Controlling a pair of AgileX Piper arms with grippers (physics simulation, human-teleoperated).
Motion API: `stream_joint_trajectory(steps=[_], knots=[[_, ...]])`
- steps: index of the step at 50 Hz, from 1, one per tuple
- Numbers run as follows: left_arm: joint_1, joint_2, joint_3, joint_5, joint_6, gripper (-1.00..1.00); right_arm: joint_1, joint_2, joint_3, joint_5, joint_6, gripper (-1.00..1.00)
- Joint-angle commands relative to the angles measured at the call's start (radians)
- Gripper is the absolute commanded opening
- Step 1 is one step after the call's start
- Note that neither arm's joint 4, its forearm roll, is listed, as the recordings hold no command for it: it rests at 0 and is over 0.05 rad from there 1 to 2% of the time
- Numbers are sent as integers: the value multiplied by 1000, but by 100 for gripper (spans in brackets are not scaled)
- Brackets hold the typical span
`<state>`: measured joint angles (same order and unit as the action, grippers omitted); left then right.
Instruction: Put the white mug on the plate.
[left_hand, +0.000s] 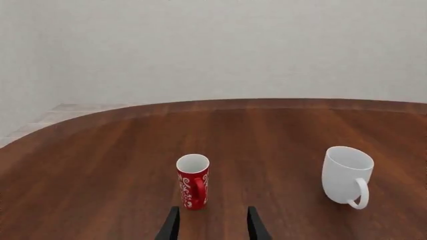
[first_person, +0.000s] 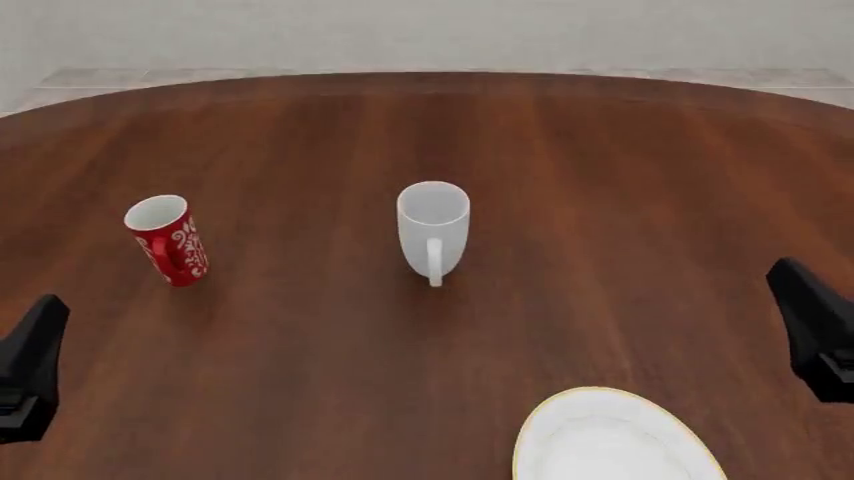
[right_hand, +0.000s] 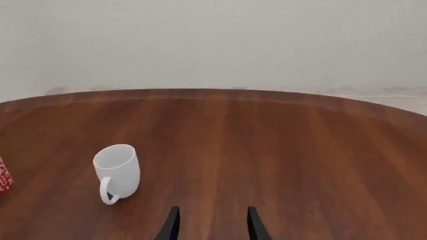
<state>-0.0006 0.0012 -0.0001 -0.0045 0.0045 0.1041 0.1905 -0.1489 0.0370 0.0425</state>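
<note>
- The white mug (first_person: 434, 228) stands upright mid-table, handle turned toward the near edge, nothing touching it.
- The plate (first_person: 617, 440) sits at the near edge, right of centre, well apart from the mug.
- Right gripper (right_hand: 210, 222): fingers parted, empty, mug ahead and off to its left.
- Left gripper (left_hand: 212, 222): parted too, empty, facing the red mug (first_person: 168, 240).
- Neither arm looks clearly nearer; the plate's side favours the right.

Smooth glazed white mug (first_person: 433, 226), glossy gold-rimmed plate (first_person: 617, 440), polished dark wood table (first_person: 601, 180), shiny patterned red mug (first_person: 168, 241)
</note>
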Motion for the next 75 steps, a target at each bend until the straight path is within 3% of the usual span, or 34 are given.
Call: stream_joint_trajectory(steps=[1,5,9,13,16,19,33,38,48,50,55,57,61,64,75], knots=[[2,0,0,-4,4,100,76,145,-97,37,39,100],[3,2,0,2,-2,100,119,200,-131,61,84,100],[2,1,0,-1,2,100,125,207,-138,69,88,100],[2,0,0,-1,2,100,170,282,-201,113,153,100],[2,0,0,-1,2,100,170,283,-201,112,153,100],[2,4,-2,0,-1,100,216,371,-236,136,192,100],[2,1,0,1,0,100,308,507,-431,308,218,100],[2,1,0,0,1,100,356,578,-493,357,287,100],[2,1,0,1,0,100,401,684,-545,359,329,100],[2,0,0,-1,2,100,439,738,-558,347,362,100],[2,0,0,0,1,100,469,801,-593,354,343,100],[2,0,0,-1,2,100,469,809,-592,336,372,100],[2,1,0,1,0,100,481,849,-601,338,375,100],[2,8,-33,23,2,100,488,886,-641,344,344,100],[2,6,-1,-3,0,100,538,994,-708,327,390,100]])
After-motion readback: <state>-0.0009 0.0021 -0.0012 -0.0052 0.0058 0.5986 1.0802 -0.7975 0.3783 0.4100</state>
